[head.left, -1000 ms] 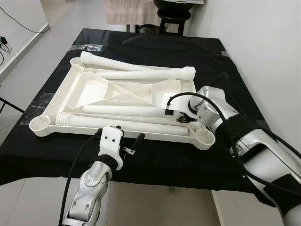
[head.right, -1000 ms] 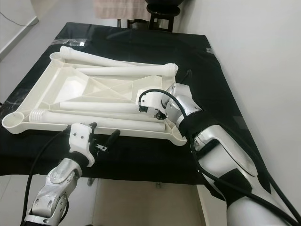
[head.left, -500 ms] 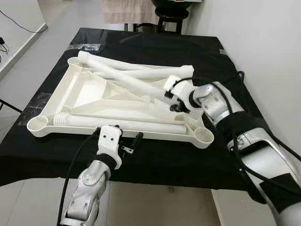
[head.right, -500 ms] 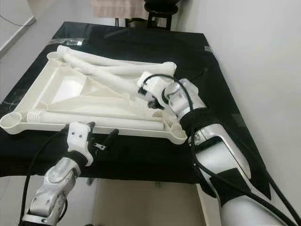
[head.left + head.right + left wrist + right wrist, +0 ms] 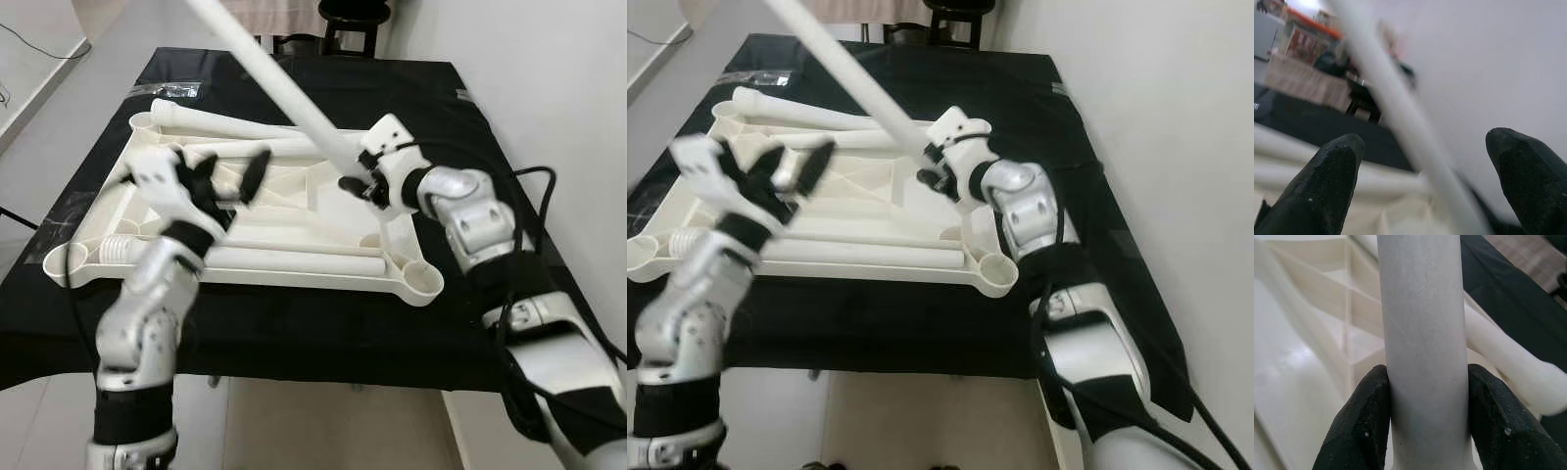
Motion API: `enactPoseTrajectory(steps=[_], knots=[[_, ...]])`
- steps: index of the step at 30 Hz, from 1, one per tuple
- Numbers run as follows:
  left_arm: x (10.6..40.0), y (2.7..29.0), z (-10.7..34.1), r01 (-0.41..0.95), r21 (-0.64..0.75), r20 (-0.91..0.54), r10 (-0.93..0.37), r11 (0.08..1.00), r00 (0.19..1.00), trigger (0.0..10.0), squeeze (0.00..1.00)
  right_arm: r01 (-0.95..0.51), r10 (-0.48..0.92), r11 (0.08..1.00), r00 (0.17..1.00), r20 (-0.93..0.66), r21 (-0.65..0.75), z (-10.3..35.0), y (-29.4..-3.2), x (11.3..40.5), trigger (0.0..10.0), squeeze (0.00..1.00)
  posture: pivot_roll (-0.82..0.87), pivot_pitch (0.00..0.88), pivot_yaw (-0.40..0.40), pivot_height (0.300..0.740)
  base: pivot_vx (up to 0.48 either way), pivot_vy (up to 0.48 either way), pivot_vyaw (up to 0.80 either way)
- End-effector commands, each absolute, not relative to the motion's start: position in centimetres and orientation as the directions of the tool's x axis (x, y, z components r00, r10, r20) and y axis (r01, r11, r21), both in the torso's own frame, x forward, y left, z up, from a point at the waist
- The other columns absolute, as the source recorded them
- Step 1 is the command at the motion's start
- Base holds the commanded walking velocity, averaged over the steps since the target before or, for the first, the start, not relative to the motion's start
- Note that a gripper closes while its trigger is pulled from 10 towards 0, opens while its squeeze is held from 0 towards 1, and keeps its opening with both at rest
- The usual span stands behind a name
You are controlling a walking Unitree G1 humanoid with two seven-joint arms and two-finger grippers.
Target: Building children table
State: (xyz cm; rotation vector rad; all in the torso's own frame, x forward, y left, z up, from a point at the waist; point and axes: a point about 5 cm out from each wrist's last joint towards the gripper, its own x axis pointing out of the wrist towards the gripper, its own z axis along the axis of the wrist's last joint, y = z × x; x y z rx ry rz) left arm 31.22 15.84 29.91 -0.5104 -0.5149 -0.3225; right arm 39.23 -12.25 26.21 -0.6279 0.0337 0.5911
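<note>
- A black cloth (image 5: 323,323) covers the surface.
- A dark stool (image 5: 350,20) stands beyond its far edge.
- A black cable (image 5: 39,44) trails along the pale wall (image 5: 88,69) at left.

The raised leg (image 5: 279,88) runs off the top edge; the left gripper (image 5: 774,171) is motion-blurred

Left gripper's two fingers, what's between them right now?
In the left wrist view, the raised white table leg crosses the gap between the left gripper fingers, untouched; the right gripper holds it.
</note>
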Motion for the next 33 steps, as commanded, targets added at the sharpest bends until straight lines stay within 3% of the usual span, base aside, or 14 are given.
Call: enactPoseTrajectory(steps=[1,9,22,33], knots=[[31.7,16.6,30.4,0.42,-0.438,0.537,-0.144,0.795,0.831,10.0,0.0,-0.524,0.548,0.62,0.822,-0.156,-0.584,26.6,-11.3,38.8,0.0,0.0,0.01,0.162,-0.049,0.74,0.0,0.0,0.0],[33.0,16.9,32.5,0.441,-0.421,0.539,-0.172,0.793,0.824,10.0,0.0,-0.548,0.62,0.538,0.772,-0.14,-0.64,26.5,-9.4,37.5,0.0,0.0,0.01,0.158,-0.036,0.74,0.0,0.0,0.0],[33.1,15.7,31.7,0.468,-0.436,0.511,-0.216,0.769,0.832,10.0,0.0,-0.583,0.67,0.577,0.739,-0.076,-0.572,27.6,-9.1,36.8,0.0,0.0,0.01,0.162,-0.027,0.74,0.0,0.0,0.0],[33.0,16.6,32.4,0.467,-0.428,0.541,-0.195,0.774,0.818,10.0,0.0,-0.647,0.733,0.508,0.672,-0.109,-0.569,27.0,-8.7,35.7,0.0,0.0,0.01,0.161,-0.023,0.74,0.0,0.0,0.0]])
